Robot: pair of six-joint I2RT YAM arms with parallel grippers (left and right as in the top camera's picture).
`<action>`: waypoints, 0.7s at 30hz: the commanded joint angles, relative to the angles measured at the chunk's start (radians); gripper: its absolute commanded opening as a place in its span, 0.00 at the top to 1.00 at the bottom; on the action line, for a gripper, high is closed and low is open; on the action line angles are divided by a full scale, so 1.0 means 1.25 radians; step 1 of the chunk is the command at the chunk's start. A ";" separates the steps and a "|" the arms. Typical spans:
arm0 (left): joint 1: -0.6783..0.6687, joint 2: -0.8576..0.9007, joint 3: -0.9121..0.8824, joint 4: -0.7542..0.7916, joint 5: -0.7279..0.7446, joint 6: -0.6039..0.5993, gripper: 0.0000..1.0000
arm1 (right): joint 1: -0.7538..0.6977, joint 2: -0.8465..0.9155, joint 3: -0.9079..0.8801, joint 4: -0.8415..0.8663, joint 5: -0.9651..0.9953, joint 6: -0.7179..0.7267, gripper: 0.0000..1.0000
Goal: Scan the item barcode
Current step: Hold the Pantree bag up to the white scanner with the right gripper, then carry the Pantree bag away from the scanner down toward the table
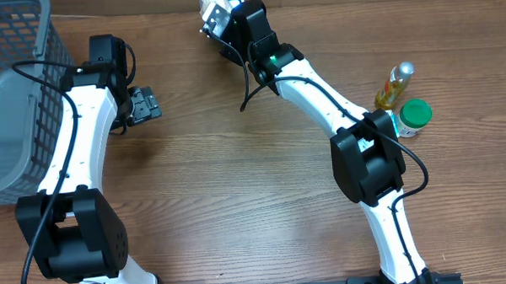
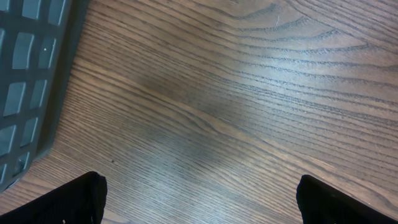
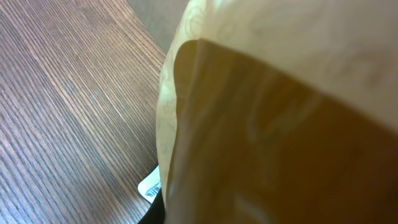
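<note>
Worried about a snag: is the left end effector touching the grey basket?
Apart. Overhead shows the left end effector over the table, well clear of the basket.

Table [image 1: 238, 185] centre open; basket [image 1: 15, 91] blocks left edge; bottle [image 1: 393, 88], green-capped jar [image 1: 415, 117] stand close together at right

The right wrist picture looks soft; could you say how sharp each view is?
Right wrist: the cream packet sits too close and blurs, the table beside it is sharp. Left wrist: crisp grain, a soft shadow. Overhead: sharp, evenly lit.
</note>
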 commanded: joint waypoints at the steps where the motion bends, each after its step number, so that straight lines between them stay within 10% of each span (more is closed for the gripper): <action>1: 0.003 -0.001 0.015 0.001 -0.011 0.006 0.00 | 0.001 0.014 0.008 -0.007 -0.016 0.006 0.96; 21: 0.003 -0.001 0.015 0.001 -0.011 0.006 0.01 | 0.001 -0.110 0.010 0.006 0.107 0.128 0.96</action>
